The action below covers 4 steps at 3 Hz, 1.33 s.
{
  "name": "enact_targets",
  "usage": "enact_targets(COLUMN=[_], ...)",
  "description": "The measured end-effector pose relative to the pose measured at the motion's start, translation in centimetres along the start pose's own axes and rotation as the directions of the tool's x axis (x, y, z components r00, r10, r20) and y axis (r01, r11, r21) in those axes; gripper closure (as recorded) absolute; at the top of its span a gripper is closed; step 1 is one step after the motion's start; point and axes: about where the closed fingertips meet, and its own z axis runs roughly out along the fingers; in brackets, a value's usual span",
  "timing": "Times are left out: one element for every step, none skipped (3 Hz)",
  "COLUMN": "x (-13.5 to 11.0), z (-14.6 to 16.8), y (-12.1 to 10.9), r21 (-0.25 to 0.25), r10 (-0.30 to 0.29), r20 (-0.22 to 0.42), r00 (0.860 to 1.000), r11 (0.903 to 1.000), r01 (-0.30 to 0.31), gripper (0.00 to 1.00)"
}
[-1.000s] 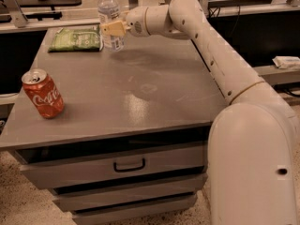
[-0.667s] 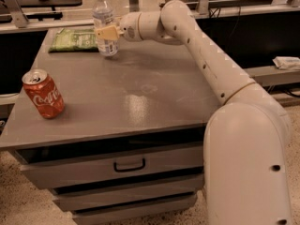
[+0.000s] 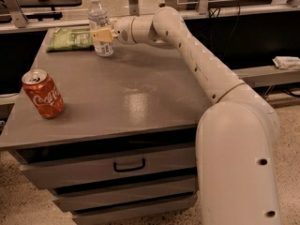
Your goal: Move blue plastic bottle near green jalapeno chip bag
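Opening at the upright blue plastic bottle, the end effector sits beside green jalapeno chip bag.

Single camera view, high vantage at near edge of surface, tilted down, facing across it. Close range: surface fills most of frame, drawer fronts along bottom. Arm looms large in right foreground, reaches away toward far left. End effector at far-left corner, opening at blue plastic bottle, just beside green jalapeno chip bag.
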Motion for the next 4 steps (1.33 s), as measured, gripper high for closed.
enact_targets(x=[0.32,0.11,0.04,0.71], z=[0.15,0.11,0.09,-0.57], y=[-0.51,-0.51,-0.51,-1.28], r21=[0.012,0.012,0.012,0.023], r10=[-0.004,-0.004,-0.004,-0.007], r20=[-0.004,-0.004,-0.004,-0.009], r00=[1.0,1.0,1.0,1.0], r11=[0.9999,0.9999,0.9999,0.9997], r01=[0.004,0.004,0.004,0.008], gripper=[0.59,0.36,0.12,0.0])
